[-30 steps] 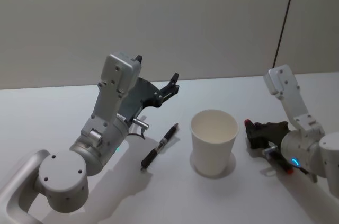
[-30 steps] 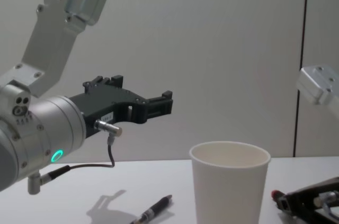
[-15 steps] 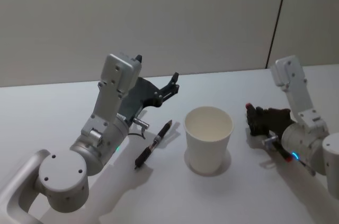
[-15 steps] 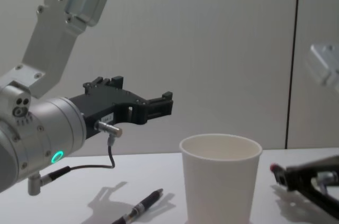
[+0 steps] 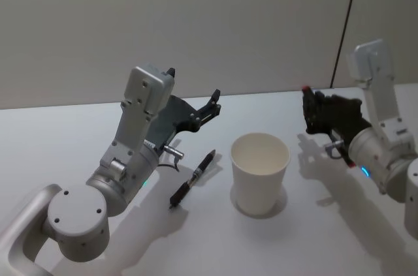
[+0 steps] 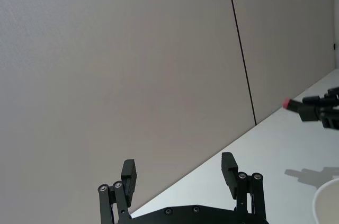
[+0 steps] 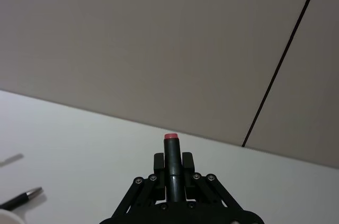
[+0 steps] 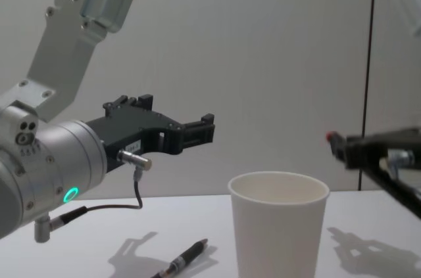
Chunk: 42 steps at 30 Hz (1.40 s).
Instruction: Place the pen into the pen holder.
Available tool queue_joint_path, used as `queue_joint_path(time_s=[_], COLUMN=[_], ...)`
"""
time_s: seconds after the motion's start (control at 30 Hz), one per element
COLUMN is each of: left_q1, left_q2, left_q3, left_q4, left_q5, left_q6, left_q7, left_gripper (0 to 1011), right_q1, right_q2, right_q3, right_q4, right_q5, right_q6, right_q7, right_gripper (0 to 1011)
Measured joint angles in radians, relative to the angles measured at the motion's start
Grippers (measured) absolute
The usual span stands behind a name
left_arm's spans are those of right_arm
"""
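Two pens: black pen (image 5: 192, 179) lies lower centre; right hand (image 5: 311, 109), frame right, pinches red-tipped pen (image 7: 170, 150), raised to clear the pen holder (image 5: 260, 175) (left hand (image 6: 179, 168) spread, idle).

Table (image 5: 46, 145), seemingly white, bears pen holder (image 5: 260, 178) and black pen (image 5: 192, 179).

The black left gripper (image 5: 213, 103) hangs left of centre in the head view, fingers apart; the black right gripper (image 5: 311, 105), middle right, clamps a dark red-tipped pen (image 7: 170, 163).
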Motion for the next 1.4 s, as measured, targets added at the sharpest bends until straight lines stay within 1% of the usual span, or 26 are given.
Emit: queue_joint_path(time_s=[0.03, 0.1, 0.27, 0.37, 0.4, 0.5, 0.6, 0.73, 0.87, 1.13, 1.27, 1.4], left_q1=[0.000, 0.000, 0.000, 0.000, 0.000, 0.000, 0.000, 0.000, 0.000, 0.000, 0.000, 0.000], left_q2=[0.000, 0.000, 0.000, 0.000, 0.000, 0.000, 0.000, 0.000, 0.000, 0.000, 0.000, 0.000], left_q3=[0.000, 0.000, 0.000, 0.000, 0.000, 0.000, 0.000, 0.000, 0.000, 0.000, 0.000, 0.000], left_q4=[0.000, 0.000, 0.000, 0.000, 0.000, 0.000, 0.000, 0.000, 0.000, 0.000, 0.000, 0.000], left_q5=[0.000, 0.000, 0.000, 0.000, 0.000, 0.000, 0.000, 0.000, 0.000, 0.000, 0.000, 0.000], left_q6=[0.000, 0.000, 0.000, 0.000, 0.000, 0.000, 0.000, 0.000, 0.000, 0.000, 0.000, 0.000], left_q7=[0.000, 0.000, 0.000, 0.000, 0.000, 0.000, 0.000, 0.000, 0.000, 0.000, 0.000, 0.000], left_gripper=[1001, 1001, 1001, 1001, 1001, 1001, 1001, 1001, 1001, 1001, 1001, 1001], right_q1=[0.000, -0.003, -0.006, -0.008, -0.008, -0.008, -0.008, -0.006, -0.005, -0.006, -0.009, -0.013], right_q2=[0.000, 0.000, -0.001, -0.003, -0.003, -0.005, -0.006, -0.010, -0.016, -0.032, -0.043, -0.059], right_q3=[0.000, 0.001, 0.003, 0.004, 0.004, 0.006, 0.007, 0.008, 0.007, -0.002, -0.014, -0.032], right_q4=[0.000, -0.020, -0.049, -0.072, -0.072, -0.095, -0.108, -0.120, -0.119, -0.101, -0.082, -0.058], right_q5=[0.000, -0.002, -0.007, -0.011, -0.011, -0.016, -0.020, -0.030, -0.036, -0.041, -0.047, -0.055], right_q6=[0.000, -0.034, -0.084, -0.126, -0.126, -0.168, -0.194, -0.244, -0.278, -0.322, -0.366, -0.431], right_q7=[0.000, -0.006, -0.014, -0.020, -0.020, -0.026, -0.029, -0.035, -0.039, -0.039, -0.026, -0.002], right_gripper=[185, 185, 185, 185, 185, 185, 185, 185, 185, 185, 185, 185])
